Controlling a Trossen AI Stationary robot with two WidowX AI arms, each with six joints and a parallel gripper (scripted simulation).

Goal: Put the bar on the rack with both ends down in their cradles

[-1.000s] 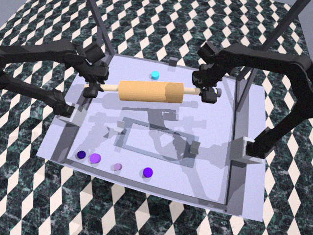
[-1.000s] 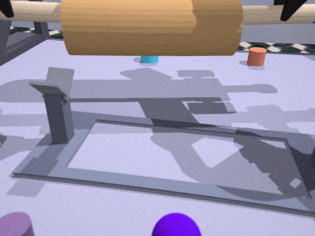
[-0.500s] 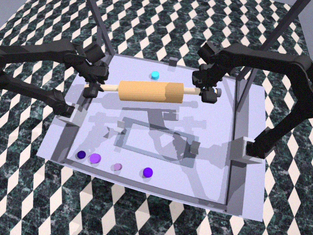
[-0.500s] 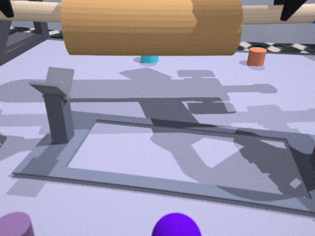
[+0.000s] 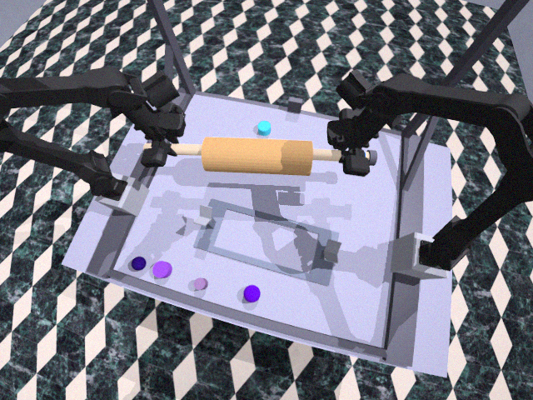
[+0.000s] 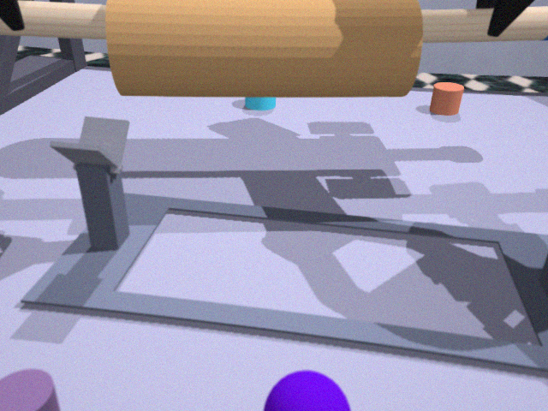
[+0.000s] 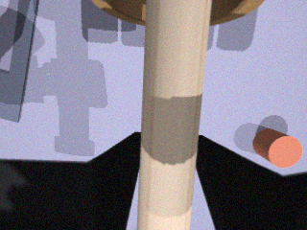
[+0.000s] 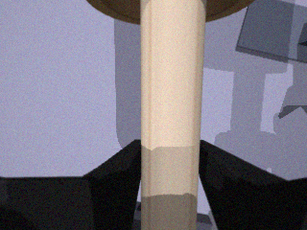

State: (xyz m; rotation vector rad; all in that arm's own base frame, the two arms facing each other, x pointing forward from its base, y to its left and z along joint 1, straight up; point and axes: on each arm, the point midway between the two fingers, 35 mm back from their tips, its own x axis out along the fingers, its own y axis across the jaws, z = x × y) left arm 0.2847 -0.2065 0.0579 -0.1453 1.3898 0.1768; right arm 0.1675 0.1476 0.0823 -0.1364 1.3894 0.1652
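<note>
While the bar [image 5: 186,149] [image 6: 66,18] [image 7: 175,72] [image 8: 173,86] is up off the table and not yet over its supports, the step in hand is judged to be the carry to the rack [image 5: 258,262] [image 6: 221,312] [image 7: 14,91] [image 8: 266,29].

Method, as judged:
- Travel: both arms together, at one height and one pace, the bar level so that the paper roll [image 5: 254,156] [image 6: 265,48] [image 7: 107,6] [image 8: 221,11] does not slide along it.
- Heading: a slight turn is wanted; the rack lies askew to the bar in the top view.
- Clearance: roll and fingers to pass above the cradles, since a knock could shift or tip the unfastened rack.
- Lowering: straight down, one end over the far-left cradle [image 5: 206,215] [image 6: 104,137] of the top view, the other over its partner [image 5: 332,250]; release only once both ends are fully down.

Position and grip:
- Left gripper [image 5: 344,156] [image 6: 493,26] [image 7: 169,136]: one, jaws pinching the bar, which runs between the fingertips and on past them.
- Right gripper [image 5: 170,149] [image 6: 17,24] [image 8: 170,142]: one, jaws likewise pinching the bar, toward its opposite end.
- Paper roll: one, around the bar between the two grippers, apart from both sets of fingers.
- Rack: one, base on the table; feet too small to tell.
</note>
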